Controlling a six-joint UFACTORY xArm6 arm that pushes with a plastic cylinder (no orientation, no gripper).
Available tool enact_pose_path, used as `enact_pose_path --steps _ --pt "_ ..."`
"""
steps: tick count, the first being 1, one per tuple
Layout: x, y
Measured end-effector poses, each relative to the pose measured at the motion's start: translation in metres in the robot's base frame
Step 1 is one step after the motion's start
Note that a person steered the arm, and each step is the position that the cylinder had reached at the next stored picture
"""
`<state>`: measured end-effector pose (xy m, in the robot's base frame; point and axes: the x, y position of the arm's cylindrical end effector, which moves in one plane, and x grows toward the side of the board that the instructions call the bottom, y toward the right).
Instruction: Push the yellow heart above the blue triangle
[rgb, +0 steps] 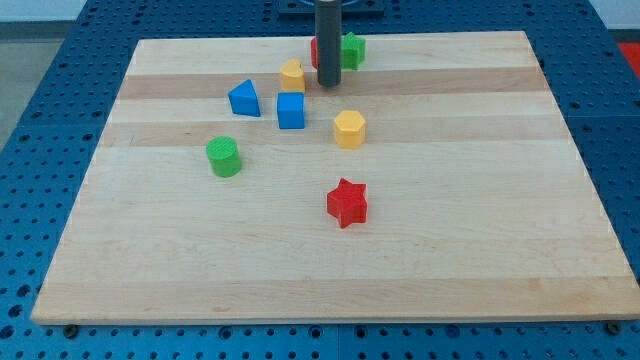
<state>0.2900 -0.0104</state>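
The yellow heart (292, 75) sits near the view's top, just above the blue cube (291, 110). The blue triangle (244, 98) lies to the heart's lower left, a short gap away. My tip (328, 83) is at the end of the dark rod, just to the right of the yellow heart and apart from it. A red block (314, 51) is mostly hidden behind the rod.
A green block (352, 49) stands right of the rod at the top. A yellow hexagon (349, 129) lies right of the blue cube. A green cylinder (224, 156) is at the left, a red star (347, 203) in the middle. The wooden board (480, 240) rests on a blue perforated table.
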Motion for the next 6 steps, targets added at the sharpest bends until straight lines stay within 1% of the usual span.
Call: enact_pose_path --steps 2,4,6 --pt "0.006 -0.055" --pt "0.027 -0.105" --pt "0.032 -0.131"
